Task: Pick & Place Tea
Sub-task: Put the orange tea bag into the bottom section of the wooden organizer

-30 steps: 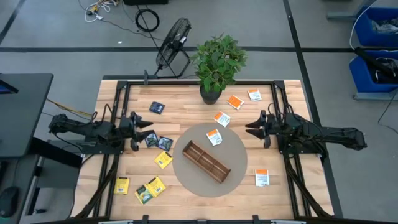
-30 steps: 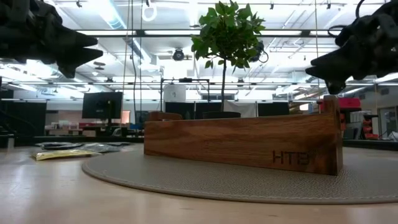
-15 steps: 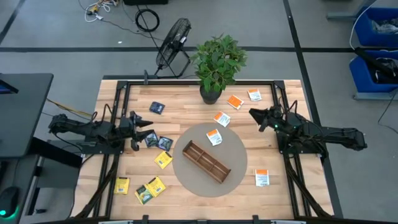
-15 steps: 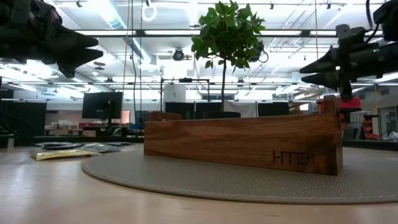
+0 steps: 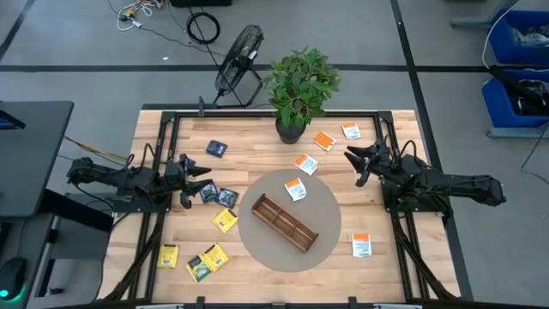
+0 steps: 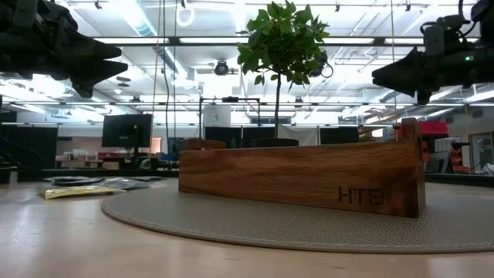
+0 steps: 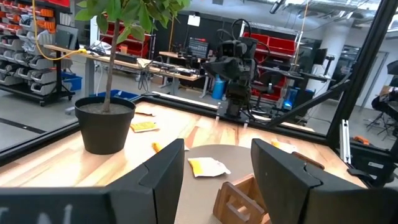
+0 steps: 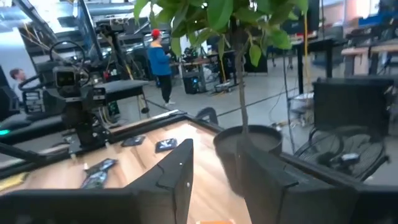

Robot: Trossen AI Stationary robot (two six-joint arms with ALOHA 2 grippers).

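Looking level across the low view: grey round mat (image 6: 309, 224) nearest, long wooden tray (image 6: 305, 176) standing on it, one yellow sachet (image 6: 73, 191) flat on the wood at left; dark gripper shapes overhead in both upper corners, finger state unreadable from there.

From the high view only, the full spread. Nearest the bottom edge of the frame: yellow sachets (image 5: 167, 256) and one dark-and-yellow sachet (image 5: 206, 261) at lower left, an orange-and-white sachet (image 5: 361, 245) at lower right. Mid-frame: tray (image 5: 284, 223) set diagonally on the mat (image 5: 330, 206), empty compartments; one orange-and-white sachet (image 5: 295, 190) on the mat just beside the tray's upper end. Left of the mat: a yellow sachet (image 5: 225, 221), two navy sachets (image 5: 218, 194). Farther up: navy sachet (image 5: 217, 148), orange-and-white sachets (image 5: 306, 164), (image 5: 323, 140), (image 5: 351, 130) near the potted plant (image 5: 300, 87).

Left gripper (image 5: 204, 178) above the navy pair, at centre-left of the frame, holding nothing; fingers parted, confirmed in left wrist view by the gap between its dark fingers (image 7: 168, 171).

Right gripper (image 5: 355, 160) at centre-right, well apart from every sachet, pointing toward the plant; fingers (image 8: 177, 169) spread, nothing held.

Seen in right wrist view alone: a person in blue (image 8: 157, 62) far off in the room.
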